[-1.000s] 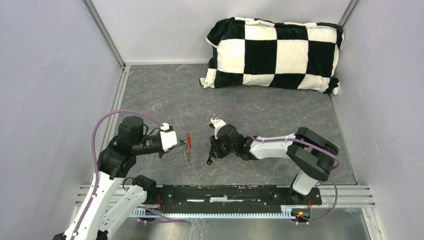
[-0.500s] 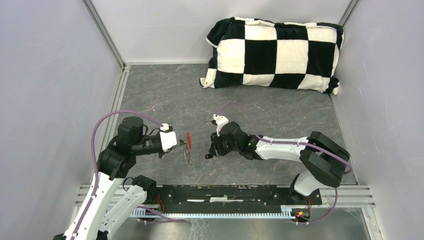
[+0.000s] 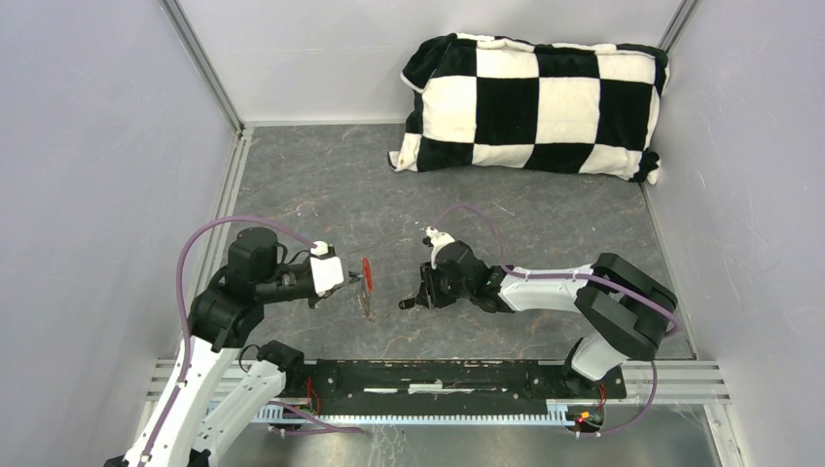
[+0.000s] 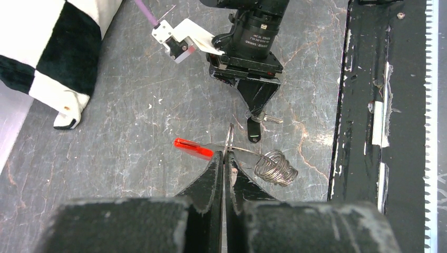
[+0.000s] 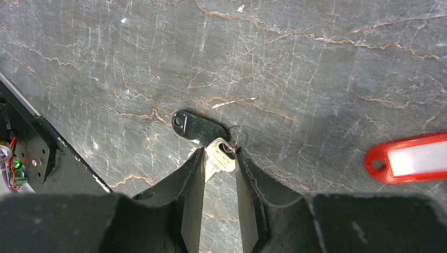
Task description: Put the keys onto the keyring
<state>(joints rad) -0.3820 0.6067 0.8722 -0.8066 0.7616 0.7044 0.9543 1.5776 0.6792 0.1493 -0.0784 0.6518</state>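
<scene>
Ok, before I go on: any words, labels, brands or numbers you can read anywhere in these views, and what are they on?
Nothing reads clearly.
White print on the black cylinder at the right wrist: too small and blurred to read.
White insert of the red fob: looks blank.
The dark-headed key: no stamp visible.
The checked pillow: no label visible.

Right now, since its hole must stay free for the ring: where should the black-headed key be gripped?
Probably the silver blade, pinched across its edges from the blade end. The black-headed key seems to lie flat, and that leaves its holed head clear.
</scene>
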